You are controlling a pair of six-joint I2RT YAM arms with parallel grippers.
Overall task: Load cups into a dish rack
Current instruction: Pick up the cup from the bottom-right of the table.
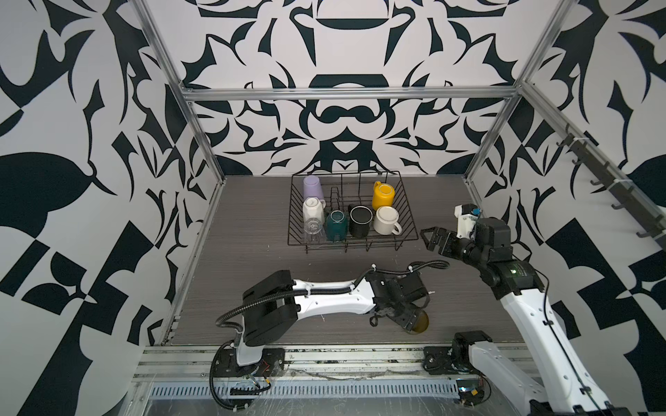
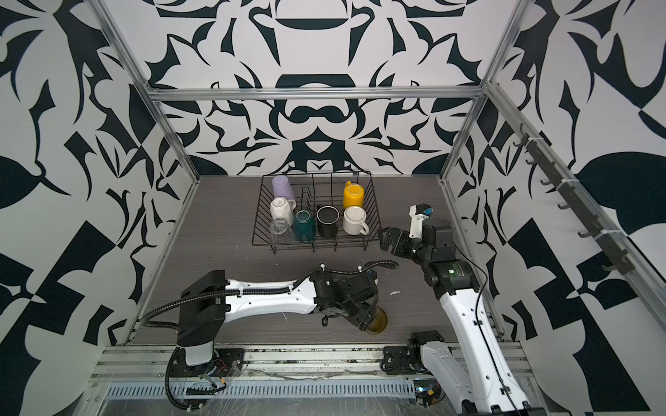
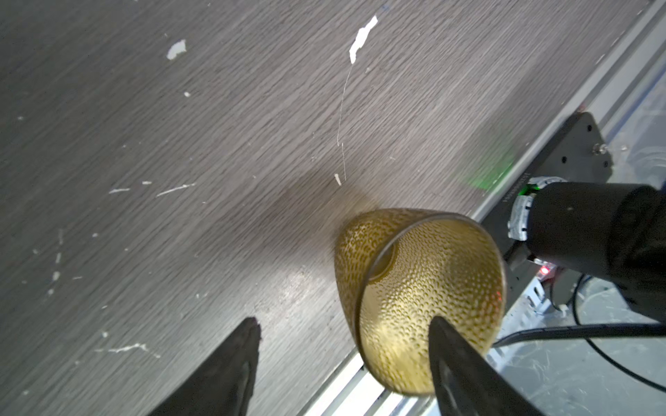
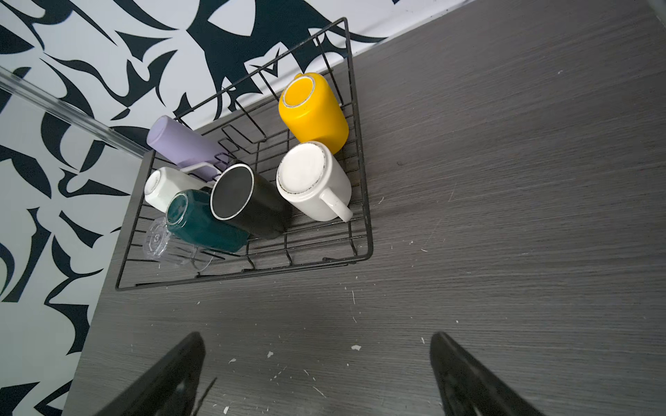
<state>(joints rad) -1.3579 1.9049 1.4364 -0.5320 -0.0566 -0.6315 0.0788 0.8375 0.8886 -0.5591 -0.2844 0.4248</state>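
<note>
An olive-brown dimpled cup (image 3: 421, 288) sits by the table's front edge, seen in both top views (image 1: 422, 321) (image 2: 379, 321). My left gripper (image 3: 345, 324) is open around its wall: one finger (image 3: 454, 356) reaches into the mouth, the other stays outside, apart from the cup. The black wire dish rack (image 1: 411, 225) (image 4: 364, 187) holds upside-down cups: lilac tumbler (image 1: 312, 187), white faceted mug (image 1: 312, 212), clear glass (image 1: 312, 230), teal mug (image 1: 337, 225), black mug (image 1: 361, 220), white mug (image 1: 386, 219), yellow mug (image 1: 383, 194). My right gripper (image 1: 429, 237) (image 4: 317, 345) hovers open and empty right of the rack.
The metal frame rail (image 3: 364, 378) runs along the table's front edge just under the olive cup. The right arm's base (image 1: 454, 354) stands close beside the cup. Patterned walls close in the back and both sides. White flecks dot the grey table (image 4: 504, 180).
</note>
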